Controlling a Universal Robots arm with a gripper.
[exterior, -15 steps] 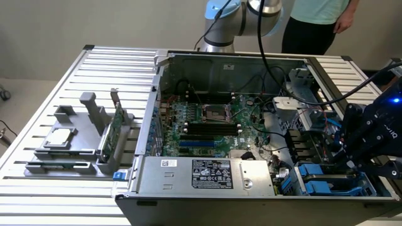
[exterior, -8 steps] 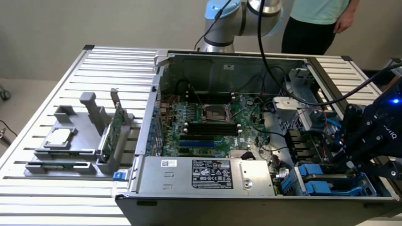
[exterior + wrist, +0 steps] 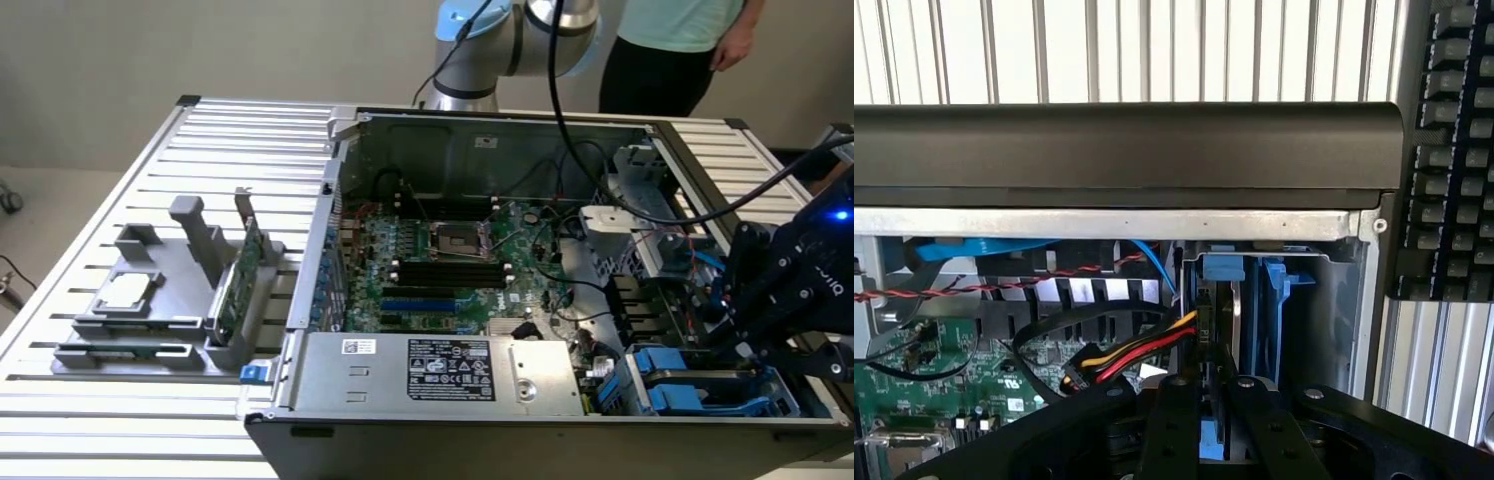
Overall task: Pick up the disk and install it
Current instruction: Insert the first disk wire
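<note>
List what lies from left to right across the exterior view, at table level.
Grey fixture holding a small silver chip → upright green circuit card → motherboard inside the open computer case → blue drive carriers in the bay → the arm's black hand.

The gripper (image 3: 747,345) is hanging over the drive bays at the computer case's (image 3: 467,130) front corner, where the blue-railed disk (image 3: 1226,330) is standing edge-on in a narrow bay. Red, yellow and black cables (image 3: 1144,350) are crowding that slot, and the case wall (image 3: 1124,150) is closing it off. The slatted table (image 3: 147,200) along the exterior view's left edge is carrying a grey fixture (image 3: 174,290).
</note>
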